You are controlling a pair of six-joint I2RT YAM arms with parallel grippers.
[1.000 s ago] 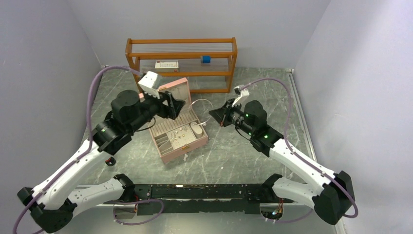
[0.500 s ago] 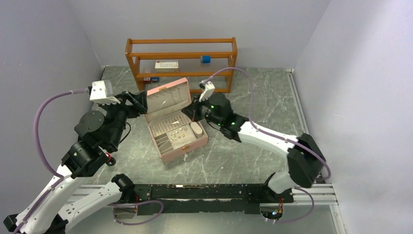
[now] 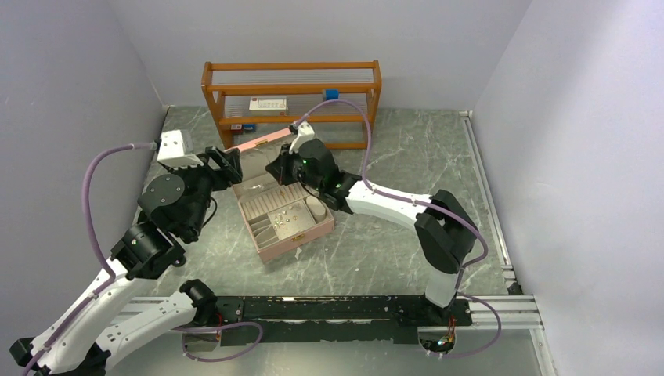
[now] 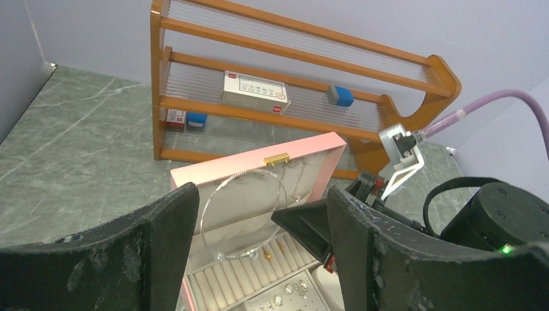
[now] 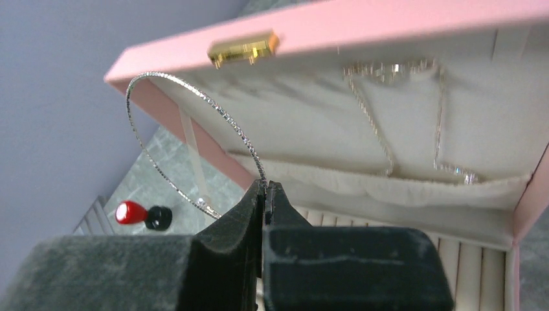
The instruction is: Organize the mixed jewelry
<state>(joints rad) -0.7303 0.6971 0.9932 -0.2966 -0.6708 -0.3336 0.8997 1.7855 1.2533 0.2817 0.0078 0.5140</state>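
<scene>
A pink jewelry box (image 3: 295, 244) lies open, its lid (image 4: 252, 170) standing up. My right gripper (image 5: 265, 188) is shut on a thin silver bangle (image 5: 155, 74) and holds it in front of the lid's cream lining. A fine necklace (image 5: 388, 68) hangs inside the lid. Small gold and silver pieces of the mixed jewelry (image 3: 290, 215) lie in the box's tray (image 4: 285, 298). My left gripper (image 4: 259, 214) is open and holds nothing. It hovers at the box's left side, facing the bangle (image 4: 252, 255) and the right gripper's fingers (image 4: 324, 223).
A wooden rack (image 3: 291, 102) stands behind the box, with a white labelled box (image 4: 254, 92) and a blue block (image 4: 339, 96) on its shelf. A small red-capped black cylinder (image 5: 139, 214) lies on the grey marbled table left of the box.
My right arm has swung left across the table, carrying the bangle up to the box lid. My left arm has pulled back from over the box to its left side.
</scene>
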